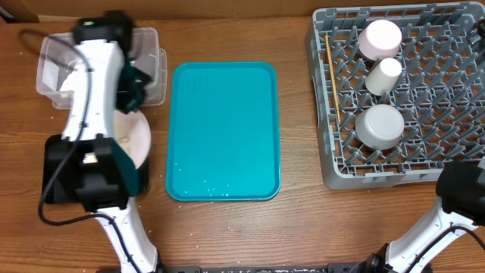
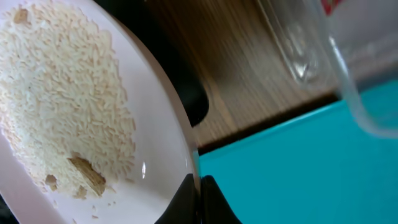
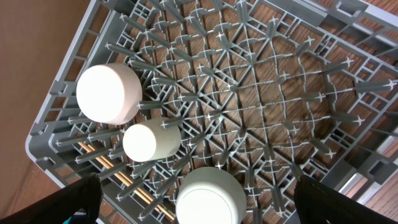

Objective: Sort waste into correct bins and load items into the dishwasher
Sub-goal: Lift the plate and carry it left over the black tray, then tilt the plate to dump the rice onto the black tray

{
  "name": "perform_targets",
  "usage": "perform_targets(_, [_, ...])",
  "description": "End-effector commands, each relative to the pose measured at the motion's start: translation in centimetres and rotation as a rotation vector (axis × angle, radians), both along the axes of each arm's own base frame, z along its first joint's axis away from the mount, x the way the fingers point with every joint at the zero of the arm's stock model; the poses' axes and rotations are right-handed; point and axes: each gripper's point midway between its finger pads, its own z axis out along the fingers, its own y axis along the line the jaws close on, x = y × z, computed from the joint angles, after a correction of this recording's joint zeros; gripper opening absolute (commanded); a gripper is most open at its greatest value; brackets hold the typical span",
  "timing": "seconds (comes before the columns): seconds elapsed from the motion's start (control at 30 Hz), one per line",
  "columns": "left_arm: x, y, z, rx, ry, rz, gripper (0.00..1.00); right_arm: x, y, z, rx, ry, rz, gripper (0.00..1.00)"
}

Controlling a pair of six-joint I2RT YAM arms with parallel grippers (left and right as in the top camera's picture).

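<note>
Left pincer (image 2: 199, 198): clamped on the rim of the plate (image 2: 163, 106).
Plate: carries rice (image 2: 62, 106), left of the teal tray (image 1: 223, 129), between clear tub (image 1: 151, 57) and black tray (image 1: 54, 174).
Right pincer (image 3: 205, 199): wide, empty, over the dish rack (image 1: 333, 178).
Rack: holds dish (image 1: 380, 38), cup (image 1: 383, 75), bowl (image 1: 380, 126).

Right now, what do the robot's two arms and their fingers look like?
Both are built alike. The left arm and right arm have white tubular links joined by chunky black joint housings, with thin black cables trailing from them. The left fingers and right fingers are plain black, with no markings visible.
</note>
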Motion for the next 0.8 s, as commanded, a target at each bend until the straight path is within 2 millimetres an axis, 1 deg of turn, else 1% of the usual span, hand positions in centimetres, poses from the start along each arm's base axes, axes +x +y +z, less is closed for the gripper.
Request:
perform_targets(0.0, [1.1,0.8,0.6,-0.177,-0.081,0.032,0.04,0.0,0.0,0.8,-0.006,-0.024,-0.004,1.00])
perform_targets(0.13, [1.5,2.1,1.0,-0.295,-0.139,0.068,0.04,0.0,0.0,0.8,-0.006,-0.024,-0.004,1.00])
perform_targets(0.17, [1.7,3.3,1.3,-0.350,-0.180,0.083,0.04,0.0,0.0,0.8,-0.006,-0.024,-0.004,1.00])
perform_targets(0.3, [1.7,4.7,1.6,-0.402,-0.223,0.098,0.04,0.0,0.0,0.8,-0.006,-0.024,-0.004,1.00])
perform_targets(0.37, [1.9,5.1,1.8,-0.427,-0.248,0.099,0.05,0.0,0.0,0.8,-0.006,-0.024,-0.004,1.00])
perform_targets(0.47, [2.7,5.3,2.7,-0.514,-0.327,0.086,0.04,0.0,0.0,0.8,-0.006,-0.024,-0.004,1.00])
perform_targets(0.63, [2.6,6.1,3.5,-0.585,-0.382,0.097,0.04,0.0,0.0,0.8,-0.006,-0.024,-0.004,1.00])
perform_targets(0.77, [2.2,6.9,4.1,-0.635,-0.408,0.125,0.04,0.0,0.0,0.8,-0.006,-0.024,-0.004,1.00])
